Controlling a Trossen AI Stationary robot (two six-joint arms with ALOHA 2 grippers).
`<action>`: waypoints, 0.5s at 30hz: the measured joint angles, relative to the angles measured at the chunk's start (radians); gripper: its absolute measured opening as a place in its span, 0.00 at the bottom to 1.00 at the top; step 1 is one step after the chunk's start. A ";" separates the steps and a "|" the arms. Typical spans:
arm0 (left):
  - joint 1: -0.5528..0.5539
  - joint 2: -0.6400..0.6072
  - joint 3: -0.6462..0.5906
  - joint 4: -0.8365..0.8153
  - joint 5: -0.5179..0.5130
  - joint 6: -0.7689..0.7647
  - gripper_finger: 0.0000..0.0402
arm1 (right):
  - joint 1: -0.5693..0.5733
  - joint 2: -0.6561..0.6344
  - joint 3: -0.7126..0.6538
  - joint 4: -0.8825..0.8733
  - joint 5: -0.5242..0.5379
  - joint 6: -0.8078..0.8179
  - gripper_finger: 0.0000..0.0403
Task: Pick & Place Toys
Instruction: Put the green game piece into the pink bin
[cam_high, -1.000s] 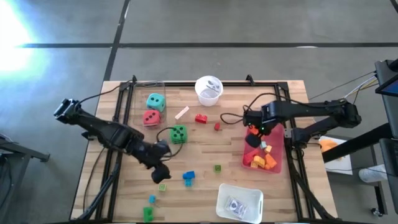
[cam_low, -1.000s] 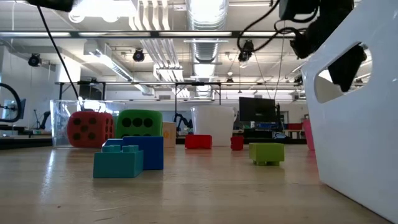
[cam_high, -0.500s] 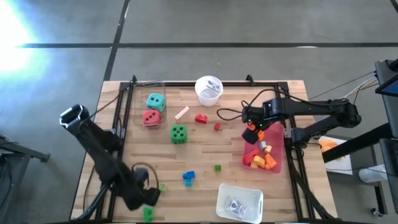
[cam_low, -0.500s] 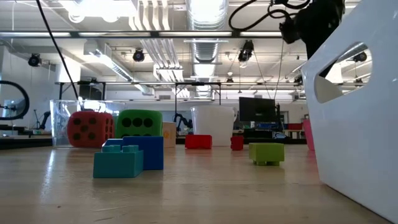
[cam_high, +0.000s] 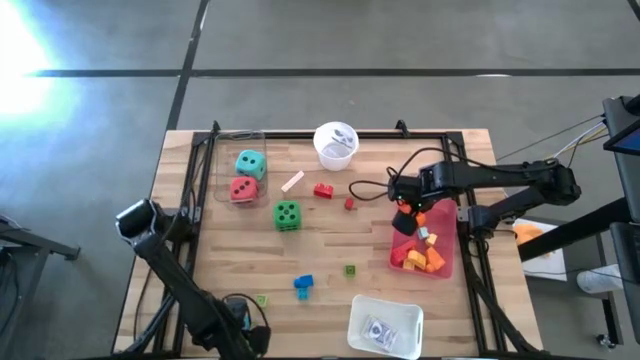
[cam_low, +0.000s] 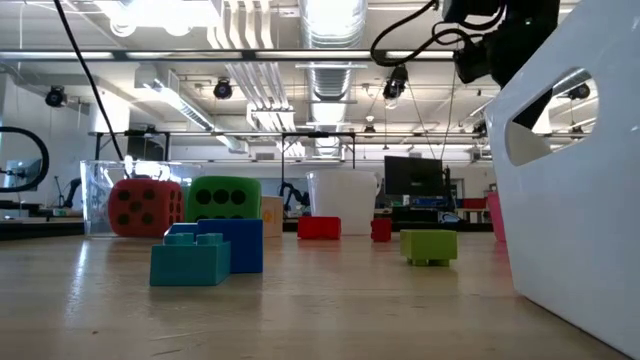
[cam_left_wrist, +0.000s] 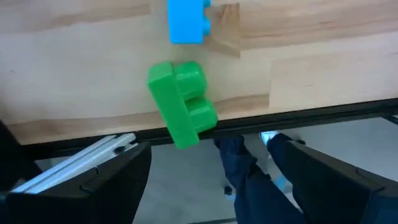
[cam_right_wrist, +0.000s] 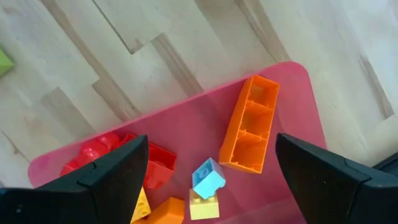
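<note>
Green brick at table edge

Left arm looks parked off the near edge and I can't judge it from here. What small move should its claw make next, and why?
Probably ease the open left claw forward and down to straddle the green brick. In the left wrist view that brick lies right at the table's near edge, just ahead of the claw, with a blue brick beyond it.

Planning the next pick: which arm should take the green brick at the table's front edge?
Left, probably. The left pincer is open and hangs right over the green brick at the front edge. The right pincer is open above the pink tray, on the table's right side.
</note>
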 joint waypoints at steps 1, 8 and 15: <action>-0.002 0.007 -0.003 0.007 0.000 -0.006 0.92 | 0.000 0.000 -0.001 0.000 0.000 -0.008 0.85; -0.030 0.057 -0.009 0.019 0.002 -0.078 0.92 | 0.000 0.000 -0.005 0.001 -0.002 -0.033 0.85; -0.032 0.096 -0.010 0.022 -0.010 -0.077 0.92 | 0.020 0.000 -0.005 0.001 -0.003 -0.050 0.85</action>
